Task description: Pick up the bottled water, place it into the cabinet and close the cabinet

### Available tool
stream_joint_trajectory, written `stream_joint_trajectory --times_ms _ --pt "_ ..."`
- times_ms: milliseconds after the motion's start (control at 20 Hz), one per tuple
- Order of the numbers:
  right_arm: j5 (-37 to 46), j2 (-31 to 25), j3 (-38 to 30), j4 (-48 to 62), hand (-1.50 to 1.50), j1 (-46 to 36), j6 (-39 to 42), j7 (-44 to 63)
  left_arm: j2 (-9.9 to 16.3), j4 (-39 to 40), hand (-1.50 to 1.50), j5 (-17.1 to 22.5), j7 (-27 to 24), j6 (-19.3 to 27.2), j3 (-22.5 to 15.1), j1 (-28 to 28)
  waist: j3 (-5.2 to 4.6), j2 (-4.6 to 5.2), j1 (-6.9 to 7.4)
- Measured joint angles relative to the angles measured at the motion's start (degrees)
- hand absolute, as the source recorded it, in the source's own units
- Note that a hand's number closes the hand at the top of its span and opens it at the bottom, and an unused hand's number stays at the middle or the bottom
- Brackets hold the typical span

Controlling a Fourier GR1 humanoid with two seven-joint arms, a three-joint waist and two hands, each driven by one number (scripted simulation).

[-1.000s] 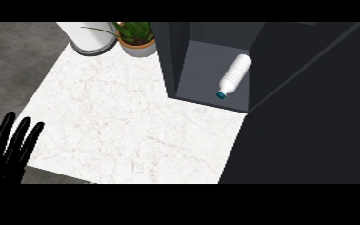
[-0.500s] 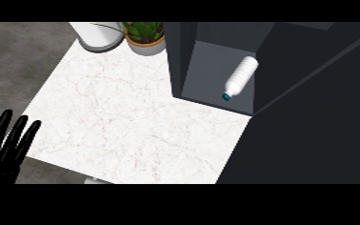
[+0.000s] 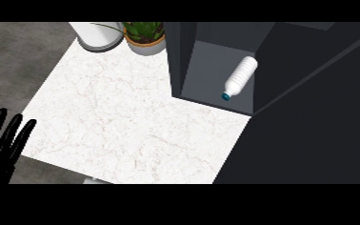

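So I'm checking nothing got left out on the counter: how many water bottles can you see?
1. The water bottle lies on its side inside the open cabinet, cap toward the front edge. None shows on the counter; the cabinet's dark door could hide more.

Change record, head view:
- Bottled water (image 3: 240,77), lying in the cabinet (image 3: 211,66): shifted toward 3 o'clock and slightly toward 6 in frame.
- Cabinet, potted plant (image 3: 145,37), white container (image 3: 96,35): same drift toward 3 o'clock; bench (image 3: 126,124) likewise.
- Left hand (image 3: 13,140): at 8 o'clock edge, farther left than before, less showing.
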Motion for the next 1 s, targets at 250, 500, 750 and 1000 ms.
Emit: stream_joint_trajectory --times_ms 250,500,750,1000 --pt "-0.25 0.46 -0.12 0.16 1.5 -0.1 0.01 0.25 0.46 0.3 -1.5 0.61 0.0 -0.63 0.9 -0.02 -0.04 0.3 -0.09" --pt "-1.07 1.0 -0.24 0.57 1.5 0.2 0.17 0.07 0.72 0.5 -1.5 0.96 -0.06 -1.56 1.31 -0.38 -0.05 1.4 1.03" --pt "-3.07 1.8 -0.4 1.47 1.5 0.5 0.17 -0.12 1.1 0.39 -1.5 1.38 -0.05 -2.45 1.82 -1.04 0.17 2.4 2.3" --pt "-4.63 3.07 -0.71 2.15 1.5 0.51 -0.33 0.62 1.45 0.64 -1.5 1.44 0.01 -2.99 2.22 -1.46 0.33 2.89 2.52"
